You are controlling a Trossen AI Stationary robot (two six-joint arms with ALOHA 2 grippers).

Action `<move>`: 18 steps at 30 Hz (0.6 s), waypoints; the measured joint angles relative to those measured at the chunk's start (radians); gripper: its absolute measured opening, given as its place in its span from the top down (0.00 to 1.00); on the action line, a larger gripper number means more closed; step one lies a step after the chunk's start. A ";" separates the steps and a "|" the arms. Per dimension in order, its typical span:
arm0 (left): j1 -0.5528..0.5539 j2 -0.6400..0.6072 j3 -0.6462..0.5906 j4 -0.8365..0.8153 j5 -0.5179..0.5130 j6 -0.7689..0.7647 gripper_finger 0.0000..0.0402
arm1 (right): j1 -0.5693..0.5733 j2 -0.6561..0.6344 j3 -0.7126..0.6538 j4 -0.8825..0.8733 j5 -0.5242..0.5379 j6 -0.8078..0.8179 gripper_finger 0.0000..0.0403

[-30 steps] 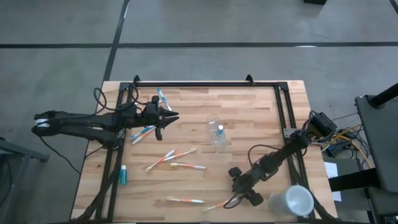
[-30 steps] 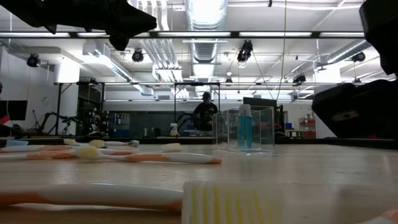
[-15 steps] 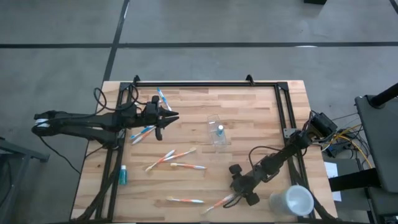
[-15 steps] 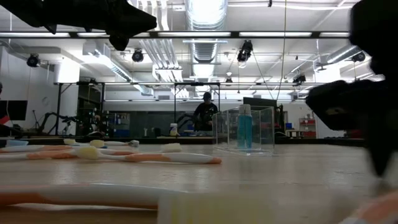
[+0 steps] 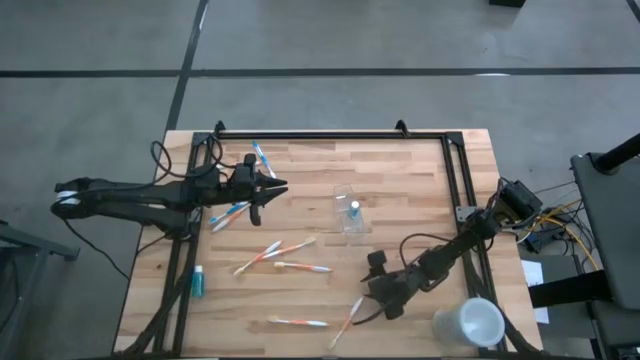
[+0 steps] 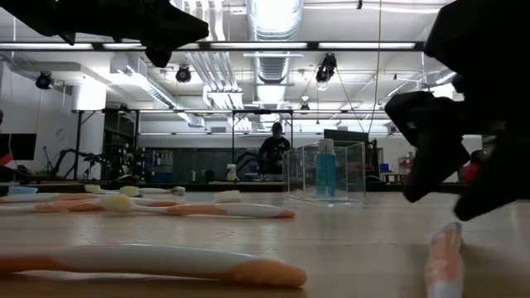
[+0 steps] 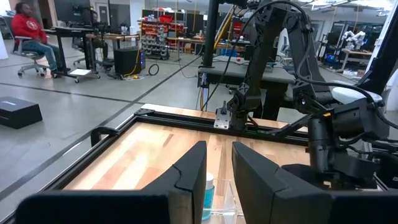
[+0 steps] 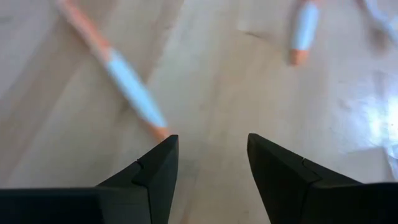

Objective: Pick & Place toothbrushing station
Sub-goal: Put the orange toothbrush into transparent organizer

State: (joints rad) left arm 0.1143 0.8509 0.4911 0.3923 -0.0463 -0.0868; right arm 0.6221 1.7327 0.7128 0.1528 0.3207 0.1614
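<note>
Right now right gripper [image 5: 378,288] sits fingers apart, empty, with the brush [image 5: 347,323] lying just past its tips, so centre the jaws across the handle before closing; left gripper [image 5: 262,190] is narrow and empty, clear box ahead of it.

You have four views. The high camera looks straight down on the whole worktop [image 5: 400,180] and both arms. The low camera sits at worktop level and faces across into the room; its near field shares the toothbrushes with the high view. The left wrist camera looks forward past its own fingers [image 7: 189,180], across the worktop to the frame and room. The right wrist camera points down, close to the wood, sharing an orange-and-white toothbrush [image 8: 118,71] with the high view.
</note>
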 joint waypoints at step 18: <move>0.000 0.000 -0.001 0.000 0.000 0.000 0.80 | 0.001 -0.017 0.002 0.087 -0.168 -0.087 0.65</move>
State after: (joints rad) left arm 0.1143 0.8509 0.4904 0.3927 -0.0463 -0.0867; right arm 0.6235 1.7155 0.7143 0.2402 0.1525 0.0740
